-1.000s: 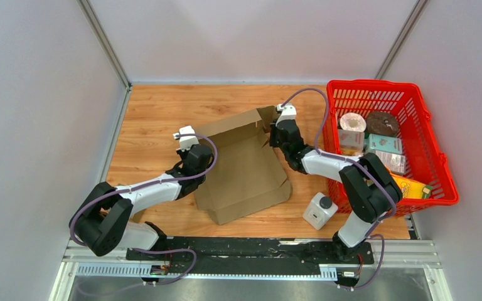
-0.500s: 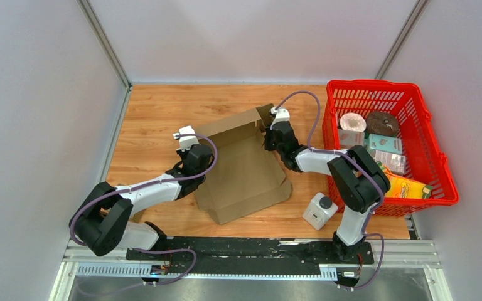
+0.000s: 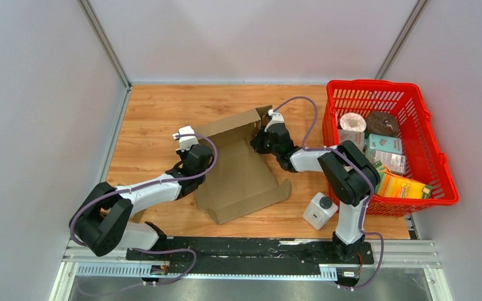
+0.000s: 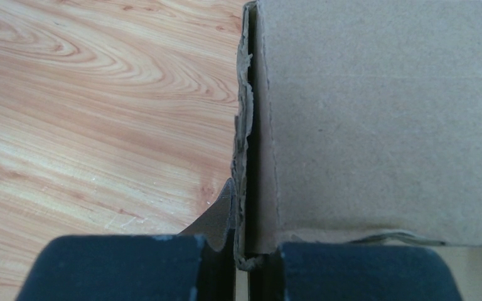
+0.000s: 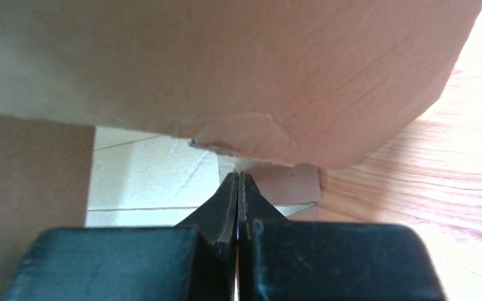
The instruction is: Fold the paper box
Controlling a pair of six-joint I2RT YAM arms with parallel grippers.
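One paper box [image 3: 238, 169], brown cardboard, half formed: flat base panel on the table [image 3: 157, 113], far wall raised and tilted, loose flaps at the near edge and at the far right corner. The edges look rough and torn in the left wrist view.

The box sits between the two pincers. The left gripper [image 4: 241, 251] is clenched on the box's left wall edge, with cardboard pinched between both pads. The right gripper [image 5: 237, 200] is at the far right corner, under a bent flap. Its fingers are pressed together with nothing between them, so it is not grasping the box.

Count: one box, two grippers, only the left one grasping it. One red basket [image 3: 376, 83] right of the right gripper, apart from the box, with several packaged goods inside, exact number unclear. One white bottle [image 3: 319, 211] with a dark cap stands on the near side of the right gripper, beside the basket.
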